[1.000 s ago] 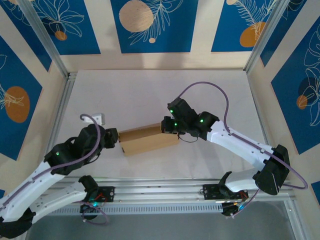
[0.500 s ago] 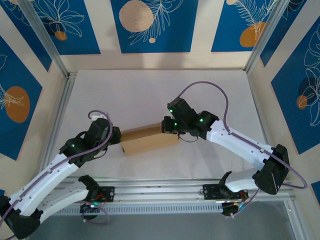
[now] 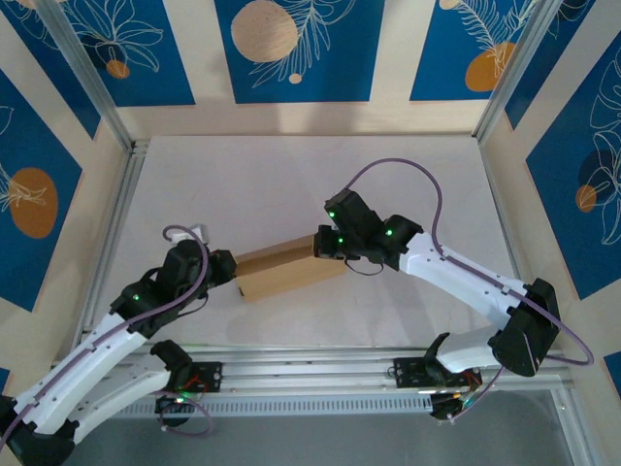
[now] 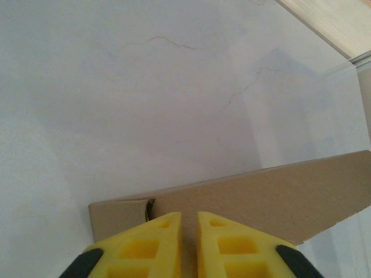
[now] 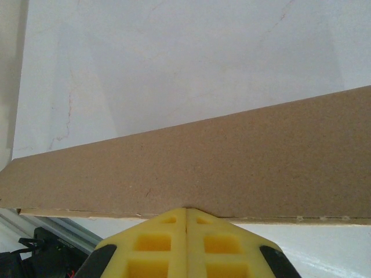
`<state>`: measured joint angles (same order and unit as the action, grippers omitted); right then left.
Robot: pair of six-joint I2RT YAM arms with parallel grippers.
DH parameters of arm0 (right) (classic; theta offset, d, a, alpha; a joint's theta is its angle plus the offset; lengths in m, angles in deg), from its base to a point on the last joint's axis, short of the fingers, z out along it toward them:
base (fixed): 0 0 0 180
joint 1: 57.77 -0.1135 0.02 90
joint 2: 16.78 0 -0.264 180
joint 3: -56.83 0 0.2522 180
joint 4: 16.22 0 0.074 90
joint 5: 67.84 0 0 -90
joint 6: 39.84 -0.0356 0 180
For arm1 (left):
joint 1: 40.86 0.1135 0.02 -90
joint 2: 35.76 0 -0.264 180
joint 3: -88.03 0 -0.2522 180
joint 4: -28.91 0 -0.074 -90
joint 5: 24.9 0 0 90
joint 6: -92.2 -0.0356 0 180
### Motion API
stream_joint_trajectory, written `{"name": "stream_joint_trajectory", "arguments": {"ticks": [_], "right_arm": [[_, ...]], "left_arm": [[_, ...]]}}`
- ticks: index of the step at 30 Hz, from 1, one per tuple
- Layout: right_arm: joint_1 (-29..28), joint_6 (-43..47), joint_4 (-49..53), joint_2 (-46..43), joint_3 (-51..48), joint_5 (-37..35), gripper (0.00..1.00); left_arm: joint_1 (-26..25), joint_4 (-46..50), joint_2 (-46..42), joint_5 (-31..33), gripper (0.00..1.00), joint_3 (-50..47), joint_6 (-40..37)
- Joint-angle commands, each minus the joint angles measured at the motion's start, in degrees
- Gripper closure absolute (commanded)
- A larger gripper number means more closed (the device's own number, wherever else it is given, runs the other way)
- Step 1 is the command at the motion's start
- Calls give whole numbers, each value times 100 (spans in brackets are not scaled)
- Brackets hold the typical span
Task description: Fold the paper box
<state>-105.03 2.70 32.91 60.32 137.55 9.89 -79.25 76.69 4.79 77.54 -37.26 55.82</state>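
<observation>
The paper box (image 3: 291, 274) is held above the middle of the table (image 3: 291, 175), running from 8 to 2 o'clock. The left gripper (image 4: 189, 217) nips its 8 o'clock end; the right gripper (image 5: 186, 211) pinches the 2 o'clock end. Probably a late tucking step: next, seat the nipped flap firmly.

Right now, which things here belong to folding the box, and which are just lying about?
In the job: paper box, left gripper, right gripper.
Lying about: nothing.
</observation>
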Motion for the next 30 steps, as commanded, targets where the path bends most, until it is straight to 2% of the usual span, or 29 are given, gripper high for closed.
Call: {"name": "stream_joint_trajectory", "arguments": {"ticks": [1,5,8,10,13,17,24,30], "right_arm": [[18,0,381,185,-60,36,99],[77,84,460,230,130,62,99],[103,144,492,270,274,101,98],[117,193,505,304,357,126,98],[141,246,505,380,448,161,98],[175,273,464,477,508,234,98],[183,279,426,580,553,331,98],[179,279,426,561,565,393,98]], "left_arm": [[16,434,43,-252,81,-41,126],[14,999,-25,186,68,420,-211],[13,1455,-148,427,66,708,-744],[16,1685,-170,385,69,791,-967],[5,1760,-95,-172,74,716,-1187],[-20,1695,-123,-514,75,550,-1254],[-21,1362,206,-508,78,590,-1479],[-20,1095,647,-85,83,568,-1579]]}}
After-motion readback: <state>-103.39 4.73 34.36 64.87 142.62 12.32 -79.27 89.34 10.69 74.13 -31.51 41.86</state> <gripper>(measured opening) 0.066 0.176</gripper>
